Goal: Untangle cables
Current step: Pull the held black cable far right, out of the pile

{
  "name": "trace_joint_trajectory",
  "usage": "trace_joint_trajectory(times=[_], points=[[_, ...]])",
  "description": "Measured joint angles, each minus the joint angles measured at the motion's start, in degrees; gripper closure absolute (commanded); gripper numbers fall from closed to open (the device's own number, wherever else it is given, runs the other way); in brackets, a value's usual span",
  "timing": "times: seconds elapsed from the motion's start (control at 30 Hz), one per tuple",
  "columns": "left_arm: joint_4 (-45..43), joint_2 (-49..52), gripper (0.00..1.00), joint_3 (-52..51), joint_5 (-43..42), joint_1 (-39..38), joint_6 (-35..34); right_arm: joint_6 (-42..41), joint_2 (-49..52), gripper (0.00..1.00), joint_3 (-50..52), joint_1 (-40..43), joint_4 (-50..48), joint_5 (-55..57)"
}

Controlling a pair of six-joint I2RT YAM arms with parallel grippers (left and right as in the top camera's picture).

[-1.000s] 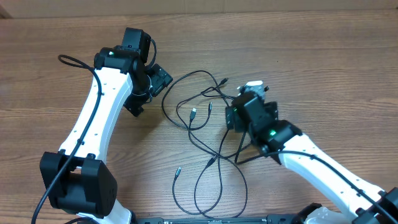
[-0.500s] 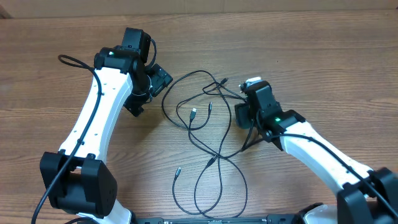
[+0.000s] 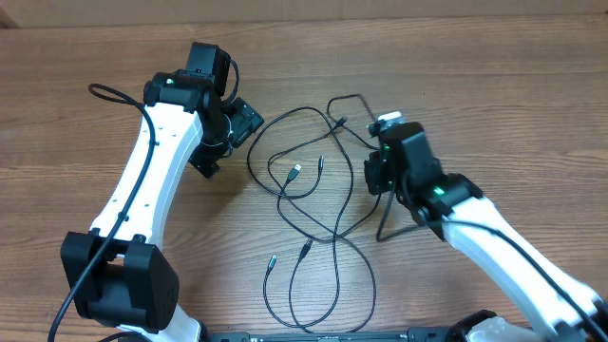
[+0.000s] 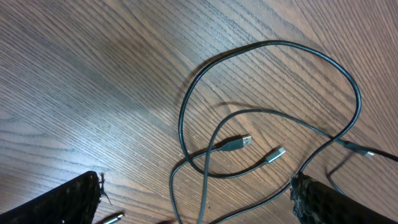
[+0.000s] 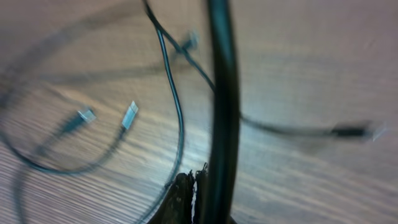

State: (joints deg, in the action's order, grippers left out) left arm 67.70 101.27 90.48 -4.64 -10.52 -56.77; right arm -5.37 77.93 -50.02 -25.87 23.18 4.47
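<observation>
Several thin black cables (image 3: 285, 119) lie tangled in loops on the wooden table between the arms. A USB-like plug (image 3: 295, 174) (image 4: 236, 142) and a silver-tipped plug (image 4: 273, 155) rest inside the loops. My left gripper (image 3: 228, 142) (image 4: 193, 208) hovers at the tangle's left edge, open, with strands crossing the table between its fingers (image 4: 62, 199). To the right of the tangle, my right gripper (image 3: 373, 176) (image 5: 189, 190) is shut on one cable (image 5: 221, 93), which rises taut and blurred past the fingertips. A lifted loop (image 3: 347, 98) arches toward it.
The wood-grain table (image 3: 494, 85) spreads to every side. A loose plug end (image 3: 271, 259) lies near the front edge. The left arm's own thick wiring (image 3: 114, 92) curls at the far left.
My right gripper has shut on a cable and shifted right, dragging that strand and raising a loop at the back. The front plug slid left. The left arm stayed still.
</observation>
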Motion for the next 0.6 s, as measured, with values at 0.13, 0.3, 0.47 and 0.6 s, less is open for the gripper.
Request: trace_joint_trajectory(times=[0.13,0.3,0.47,0.6], points=[[0.02,0.00,0.03,0.00,0.00,0.00,0.02,-0.46,-10.47,0.96,-0.28,0.00,0.09,-0.74],[0.11,0.00,0.03,0.00,0.00,0.00,0.00,-2.56,-21.29,0.96,-5.81,0.00,0.92,-1.49],[0.68,0.00,0.02,0.00,0.02,0.00,0.02,-2.47,-25.64,0.96,-16.72,0.00,0.83,-1.22],[1.42,0.00,0.00,0.00,0.00,0.00,0.02,-0.96,-25.81,0.96,-23.02,0.00,0.46,1.22]])
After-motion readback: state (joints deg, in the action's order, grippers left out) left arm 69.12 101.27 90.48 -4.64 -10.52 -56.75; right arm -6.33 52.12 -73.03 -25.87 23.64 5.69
